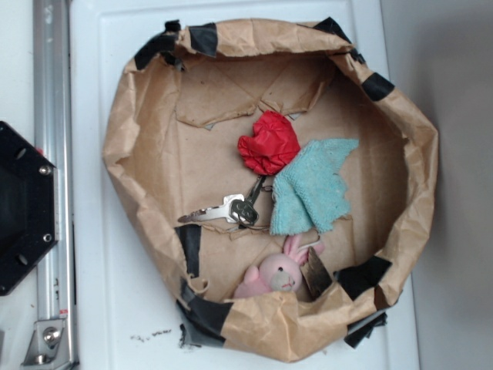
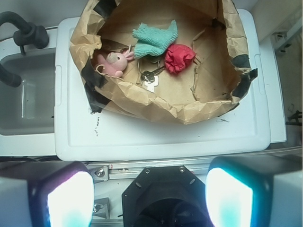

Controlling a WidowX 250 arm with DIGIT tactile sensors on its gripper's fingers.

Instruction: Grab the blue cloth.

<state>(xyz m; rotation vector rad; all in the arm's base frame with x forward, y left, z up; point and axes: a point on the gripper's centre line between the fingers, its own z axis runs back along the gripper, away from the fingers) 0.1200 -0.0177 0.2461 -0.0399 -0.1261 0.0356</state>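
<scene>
The blue cloth (image 1: 314,187) is a fuzzy teal washcloth lying flat inside the brown paper basket (image 1: 123,139), right of centre. In the wrist view the blue cloth (image 2: 155,39) shows near the top, far from my gripper (image 2: 149,194). My gripper hangs high above the robot base, well short of the basket, with its two fingers (image 2: 70,198) wide apart and nothing between them. The gripper does not show in the exterior view.
A red cloth wad (image 1: 269,143) touches the blue cloth's upper left edge. Keys (image 1: 231,210) lie just left of it, and a pink plush bunny (image 1: 273,271) sits below. The basket stands on a white lid (image 1: 108,308). A black base (image 1: 23,208) and metal rail (image 1: 52,154) lie left.
</scene>
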